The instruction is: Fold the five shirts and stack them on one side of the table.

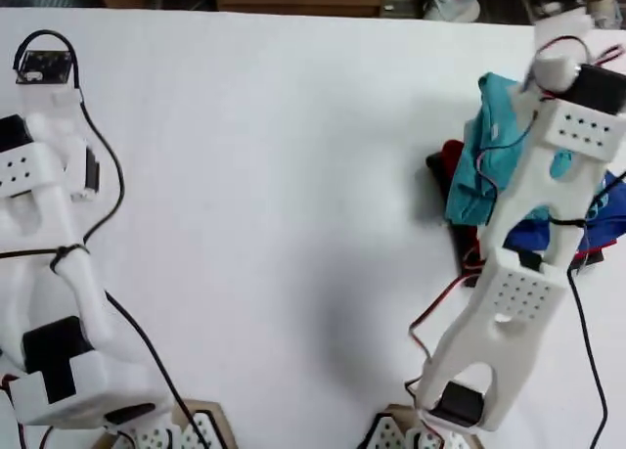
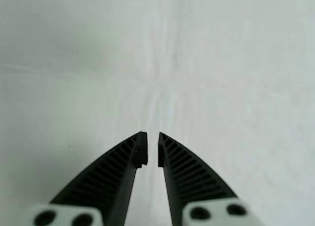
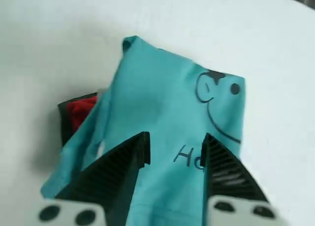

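Note:
A teal shirt (image 1: 476,160) with a drawn face lies folded on top of a pile at the table's right side. Under it are a red shirt (image 1: 451,159), a dark garment (image 1: 462,242) and a blue shirt (image 1: 544,230). My right arm (image 1: 548,195) stretches over this pile. In the right wrist view my right gripper (image 3: 174,148) is open just above the teal shirt (image 3: 157,103), its fingers over flat cloth, with the red shirt (image 3: 81,109) peeking out beside it. My left gripper (image 2: 149,148) is shut, holding nothing, over bare white table (image 2: 147,58).
The white table (image 1: 274,175) is bare across its middle and left. My left arm (image 1: 54,224) and its cables sit at the left edge. Both arm bases stand along the near edge. Furniture shows beyond the far edge.

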Controlling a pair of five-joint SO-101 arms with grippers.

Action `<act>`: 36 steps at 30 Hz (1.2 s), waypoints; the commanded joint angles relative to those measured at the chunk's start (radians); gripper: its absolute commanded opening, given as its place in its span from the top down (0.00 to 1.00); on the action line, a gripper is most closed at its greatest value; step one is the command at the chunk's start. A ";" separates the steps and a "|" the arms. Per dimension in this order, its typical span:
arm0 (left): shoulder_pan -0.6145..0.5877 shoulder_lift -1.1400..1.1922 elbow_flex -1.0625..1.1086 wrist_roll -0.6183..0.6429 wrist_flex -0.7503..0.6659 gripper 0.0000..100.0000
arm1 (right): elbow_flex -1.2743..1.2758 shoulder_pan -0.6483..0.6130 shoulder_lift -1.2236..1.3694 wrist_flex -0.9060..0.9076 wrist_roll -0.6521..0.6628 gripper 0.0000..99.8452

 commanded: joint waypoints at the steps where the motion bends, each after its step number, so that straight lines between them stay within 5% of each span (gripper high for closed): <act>1: 0.006 -0.058 -0.007 0.003 0.009 0.93 | 0.252 -0.058 -0.154 0.005 -0.009 0.84; 10: 0.006 -0.058 -0.012 0.005 0.009 0.93 | 0.631 -0.076 -0.222 -0.016 0.003 0.84; 21: 0.006 -0.058 -0.007 0.005 0.008 0.93 | 0.663 -0.182 -0.513 -0.015 0.044 0.84; 28: 0.028 -0.103 -0.041 -0.002 0.137 0.93 | 0.882 -0.183 -0.943 -0.004 0.043 0.84; 36: 0.143 -0.655 0.133 -0.149 0.066 0.96 | 1.399 -0.180 -1.613 -0.031 0.048 0.84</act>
